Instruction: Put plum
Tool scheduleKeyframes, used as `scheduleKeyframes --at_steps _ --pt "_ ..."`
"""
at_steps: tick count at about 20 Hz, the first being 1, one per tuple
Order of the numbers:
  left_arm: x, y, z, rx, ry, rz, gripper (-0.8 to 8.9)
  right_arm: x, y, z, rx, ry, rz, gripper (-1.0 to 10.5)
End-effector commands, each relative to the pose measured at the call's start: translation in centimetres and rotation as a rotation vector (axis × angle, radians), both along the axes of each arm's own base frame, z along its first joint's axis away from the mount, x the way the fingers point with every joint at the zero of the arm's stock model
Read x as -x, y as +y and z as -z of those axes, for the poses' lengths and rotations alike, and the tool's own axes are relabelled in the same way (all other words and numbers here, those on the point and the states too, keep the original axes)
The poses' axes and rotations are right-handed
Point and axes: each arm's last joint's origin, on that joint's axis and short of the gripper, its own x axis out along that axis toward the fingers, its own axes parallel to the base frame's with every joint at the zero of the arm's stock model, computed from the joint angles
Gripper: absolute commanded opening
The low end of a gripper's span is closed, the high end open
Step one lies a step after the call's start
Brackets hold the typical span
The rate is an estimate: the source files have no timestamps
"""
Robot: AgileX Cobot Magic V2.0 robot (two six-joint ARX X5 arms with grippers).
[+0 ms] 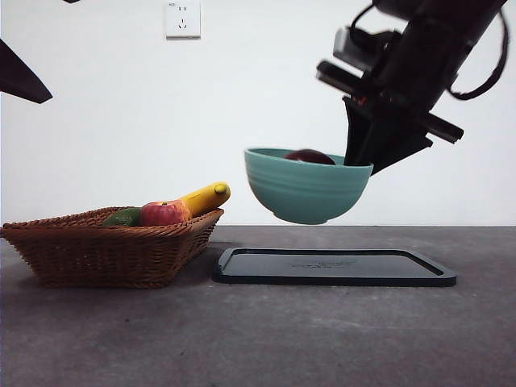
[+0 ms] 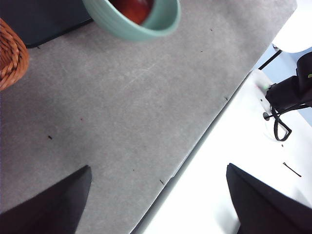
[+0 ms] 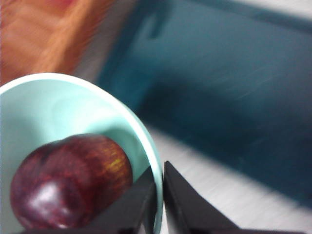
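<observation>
Currently the right end effector [image 3: 160,195] pinches the rim of the ribbed teal ceramic bowl [image 1: 306,187], lifting it above the flat black tray [image 1: 334,267], so the glossy maroon plum [image 3: 68,183] rides inside. Left end effector [image 2: 158,200] waits open.

The plum [image 3: 68,187] is a glossy dark maroon with a faint yellowish fleck. The bowl [image 1: 306,189] is teal-green with fine ridged bands outside. The tray [image 1: 334,267] is black. The basket [image 1: 105,250] is woven brown wicker, with a red-yellow apple [image 1: 164,214], a yellow banana [image 1: 205,197] and a green fruit [image 1: 122,217]. The desk [image 1: 258,339] is mottled grey, the wall [image 1: 121,105] white.
</observation>
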Motion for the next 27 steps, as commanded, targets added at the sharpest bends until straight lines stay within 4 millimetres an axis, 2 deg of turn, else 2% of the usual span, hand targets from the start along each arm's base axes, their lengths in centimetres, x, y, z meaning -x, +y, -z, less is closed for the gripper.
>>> scheduleKeyframes --at_steps 1,5,8,11,16,19,21,22,24,27 --pt "-0.1 -0.1 -0.3 0.008 -0.008 0.010 4.36 -2.7 0.1 -0.1 0.017 -0.022 0.004 0.1" --pt "-0.1 -0.1 -0.3 0.008 -0.007 0.010 4.36 -7.0 -0.8 0.9 0.037 -0.006 0.055 0.1" --pt "-0.1 -0.1 -0.3 0.008 -0.007 0.010 4.36 -8.8 -1.1 3.0 0.051 0.020 0.074 0.1" --pt "0.0 -0.1 -0.2 0.007 -0.005 0.010 4.36 -9.7 -1.2 5.0 0.064 0.056 0.083 0.1" --pt "0.0 -0.1 -0.2 0.006 0.000 0.008 4.36 -9.8 -1.2 5.3 0.068 0.060 0.084 0.1" --pt "0.0 -0.1 -0.2 0.006 -0.001 0.008 4.36 -9.7 -1.2 5.1 0.062 0.064 0.095 2.1" --pt "0.0 -0.1 -0.2 0.006 0.000 0.008 4.36 -9.4 -1.4 3.7 0.056 0.034 0.102 2.3" --pt "0.0 -0.1 -0.2 0.006 0.000 0.008 4.36 -8.9 -1.6 2.3 0.063 0.002 0.116 2.3" --pt "0.0 -0.1 -0.2 0.006 -0.001 0.008 4.36 -7.3 -2.5 -1.4 0.056 -0.078 0.126 2.3" --pt "0.0 -0.1 -0.2 0.007 -0.003 0.008 4.36 -3.0 -3.7 -7.5 0.021 -0.193 0.097 2.3"
